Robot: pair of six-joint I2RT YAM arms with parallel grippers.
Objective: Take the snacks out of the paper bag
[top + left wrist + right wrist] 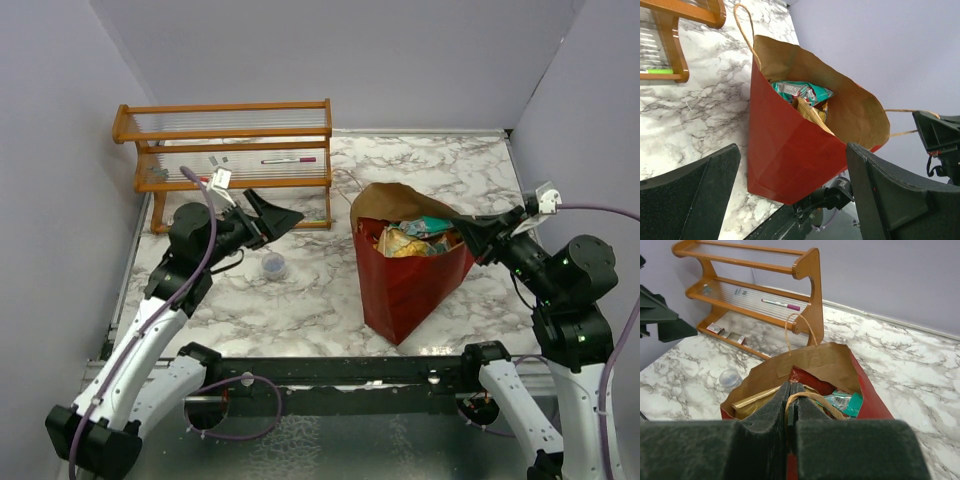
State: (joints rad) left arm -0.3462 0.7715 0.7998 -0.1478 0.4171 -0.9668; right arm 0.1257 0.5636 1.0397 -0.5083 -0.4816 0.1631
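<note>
While the snacks (415, 238) are packed inside the paper bag (405, 290), a teal packet (800, 91) and yellow and orange ones are seen at its open mouth, just ahead of and below the right gripper (791, 387). The bag is stood upright on the marble-patterned table (450, 170), with its dark red outside turned toward the arms and its tan inside shown on the far wall. The right gripper is pressed together at the rim of the bag nearest to it, and a twisted paper loop handle (812, 396) is pinched between its foam pads. The left gripper (280, 217) is held spread wide above the table, well apart from the bag, which is faced by its open fingers; nothing is held between them. A small clear round container (273, 265) is set on the table near the left gripper, a little below it and apart from the bag. Beyond the left gripper, toward the back wall, a wooden shelf rack (230, 180) is placed, and a pen (290, 160) is laid on its middle tier.
</note>
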